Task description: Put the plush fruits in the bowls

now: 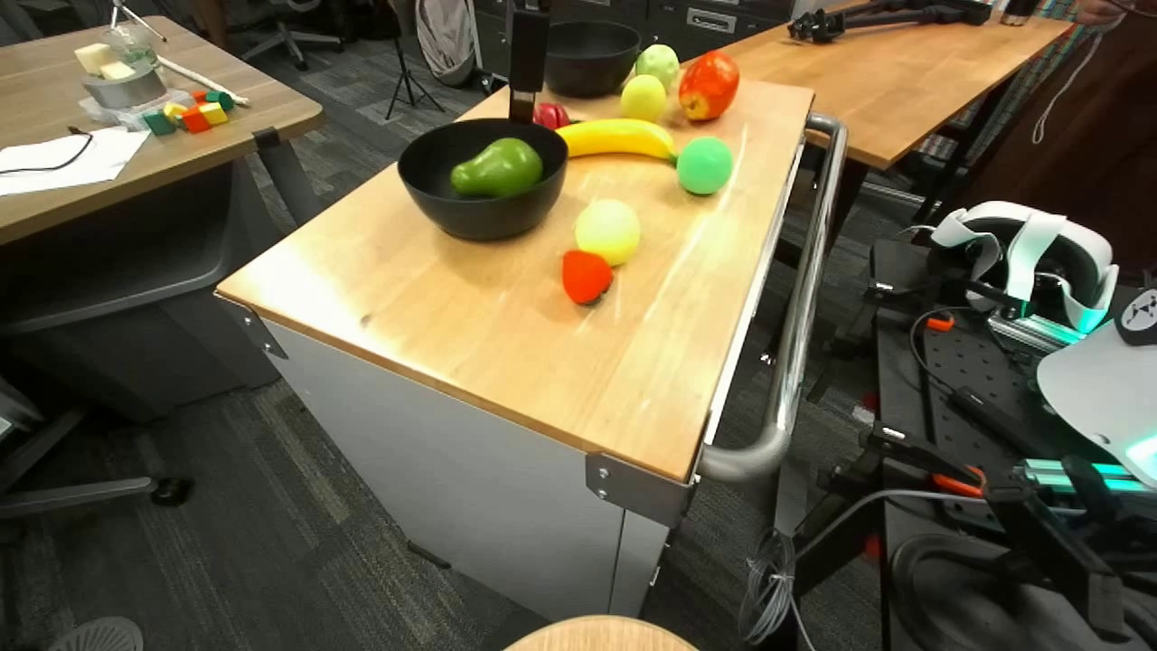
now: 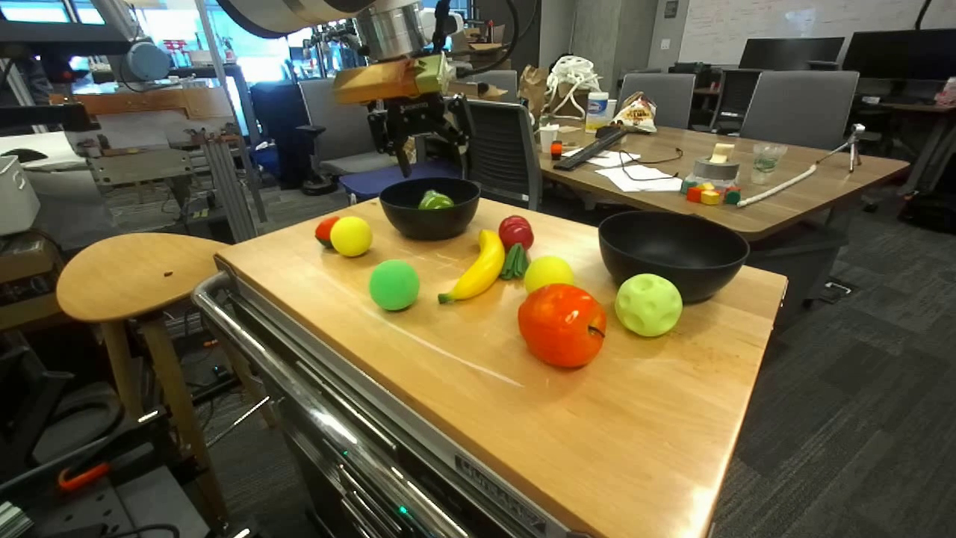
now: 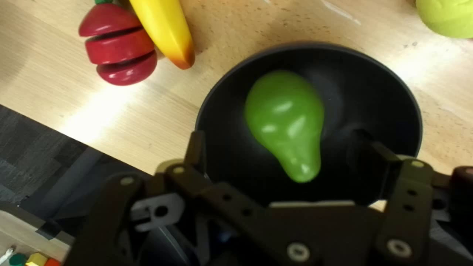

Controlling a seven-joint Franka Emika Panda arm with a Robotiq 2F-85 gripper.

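Note:
A green pear (image 1: 499, 168) lies in a black bowl (image 1: 479, 217). In the wrist view the pear (image 3: 284, 107) rests inside that bowl (image 3: 369, 70). My gripper (image 2: 435, 166) is open and empty above this bowl, its fingers apart on either side of the pear's narrow end. A second black bowl (image 2: 672, 258) stands at the table's other end, with nothing visible in it. On the table lie a banana (image 2: 479, 267), a sliced red fruit (image 2: 515, 232) with a green top, a red-orange apple (image 2: 562, 326) and a strawberry (image 1: 586, 277).
Two yellow balls (image 2: 351, 236) (image 2: 549, 270), a green ball (image 2: 394, 285) and a light green dimpled ball (image 2: 648, 305) lie among the fruits. A metal handrail (image 1: 813, 298) runs along one table edge. A round stool (image 2: 134, 273) and a cluttered desk (image 2: 806, 187) stand nearby.

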